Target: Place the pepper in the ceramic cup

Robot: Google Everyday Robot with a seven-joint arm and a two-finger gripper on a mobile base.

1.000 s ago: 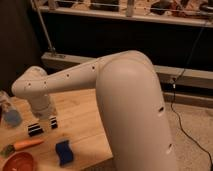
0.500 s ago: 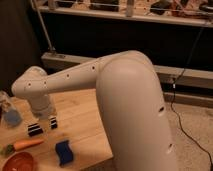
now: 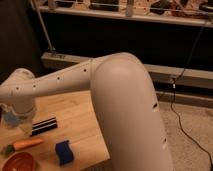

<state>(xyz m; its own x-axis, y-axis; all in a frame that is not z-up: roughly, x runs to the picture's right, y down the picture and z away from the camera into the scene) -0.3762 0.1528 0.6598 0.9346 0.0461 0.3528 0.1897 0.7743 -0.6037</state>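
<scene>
- One white robot arm (image 3: 120, 95) reaches over a pale wooden worktop (image 3: 75, 115), its thick upper segment filling the middle of the camera view.
- One blue sponge (image 3: 64, 152) lies near the worktop's front edge and serves as the marker for everything else here.
- One object, dark with pale stripes, sits behind and to the left of the sponge, flat on the wood. It cannot be told how far open the arm's gripper is, and nothing is seen in its hold.
- One pepper (image 3: 27, 144), orange with a green stem end pointing away from the sponge, lies flat on the worktop just left of the sponge. It rests slightly nearer the front edge than the dark object and appears apart from it.
- One ceramic cup (image 3: 7, 120), blue-grey, stands well left of the sponge and farther back, partly hidden by the arm's wrist. The pepper is outside it.
- One reddish-brown bowl (image 3: 19, 162) sits left of the sponge at the front edge, just in front of the pepper and partly cut off by the frame.
- One dark cable (image 3: 175, 102) trails across the floor far right of the sponge, beyond the arm.
</scene>
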